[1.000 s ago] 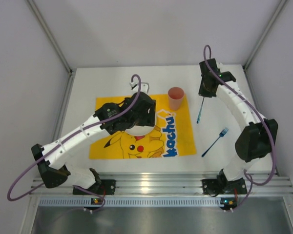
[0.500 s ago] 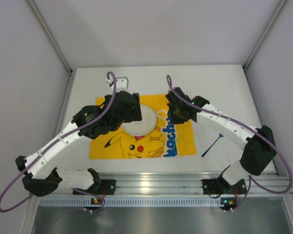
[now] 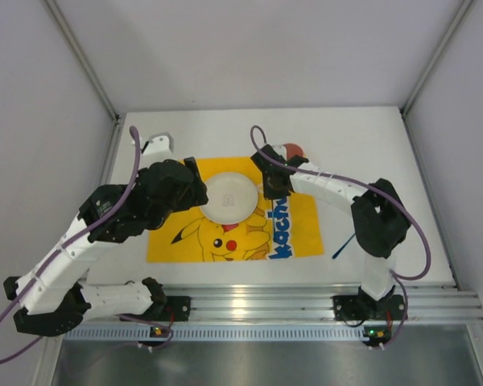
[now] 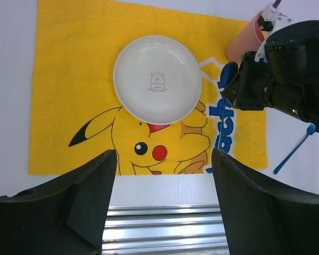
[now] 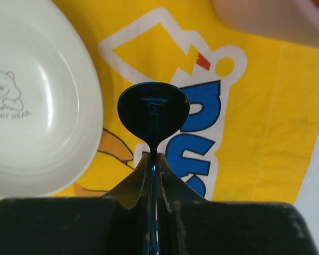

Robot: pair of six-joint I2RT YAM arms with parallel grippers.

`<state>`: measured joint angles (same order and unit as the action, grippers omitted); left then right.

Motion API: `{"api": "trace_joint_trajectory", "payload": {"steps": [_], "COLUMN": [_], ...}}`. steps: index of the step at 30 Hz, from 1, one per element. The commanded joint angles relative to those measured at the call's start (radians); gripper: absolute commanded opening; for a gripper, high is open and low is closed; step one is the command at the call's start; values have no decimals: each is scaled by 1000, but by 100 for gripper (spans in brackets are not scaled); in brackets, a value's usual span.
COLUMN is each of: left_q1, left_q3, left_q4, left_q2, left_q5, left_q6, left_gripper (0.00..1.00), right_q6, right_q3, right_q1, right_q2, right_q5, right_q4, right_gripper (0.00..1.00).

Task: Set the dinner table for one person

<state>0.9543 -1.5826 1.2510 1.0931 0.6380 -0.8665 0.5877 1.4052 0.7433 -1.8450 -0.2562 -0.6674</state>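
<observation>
1. The large plain white matte rectangular counter (image 3: pixel 370 137) spans the cell from the arm bases at its near edge to the far wall. It carries every other item.
2. A yellow rectangular cloth mat with a Pikachu print and blue lettering (image 3: pixel 302 233) lies flat on the counter, left of centre and towards the near edge.
3. A round white plate with a small bear print (image 3: pixel 229 199) sits on the far half of the mat, roughly at its middle.
4. A pink cup (image 4: pixel 244 40) stands upright at the far right corner of the mat. The right arm partly hides it in the overhead view.
5. A blue fork (image 4: pixel 295 151) lies on the bare counter just right of the mat, well apart from the plate.
6. The right fingers (image 5: pixel 141 178) are clamped on the handle of a dark blue spoon (image 5: pixel 154 109). The spoon bowl points forward over the blue lettering, just right of the plate rim.
7. The left fingers (image 4: pixel 90 196) are spread wide and hold nothing. They hang high over the left part of the mat.
</observation>
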Motion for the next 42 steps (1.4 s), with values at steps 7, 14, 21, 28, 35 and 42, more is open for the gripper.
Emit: {"api": "trace_joint_trajectory", "payload": {"steps": [7, 14, 21, 28, 35, 42], "left_q1": [-3, -3, -3, -3, -12, -35], "left_q3": [-80, -82, -74, -16, 32, 39], "left_q4": [94, 45, -73, -264, -446, -524], "left_q2": [-9, 30, 97, 162, 275, 356], "left_q5": [28, 17, 9, -34, -168, -264], "left_q6": [-43, 14, 92, 196, 270, 311], "left_gripper": [77, 77, 78, 78, 79, 79], "right_q6": [74, 47, 1, 66, 69, 31], "right_q3": [139, 129, 144, -91, -452, -646], "right_q1": [1, 4, 30, -13, -471, -754], "right_q2": [-100, -62, 148, 551, 834, 747], "right_q5": [-160, -147, -95, -209, -5, 181], "right_q4": [-29, -28, -70, -216, -308, -227], "right_gripper": [3, 58, 58, 68, 73, 71]}}
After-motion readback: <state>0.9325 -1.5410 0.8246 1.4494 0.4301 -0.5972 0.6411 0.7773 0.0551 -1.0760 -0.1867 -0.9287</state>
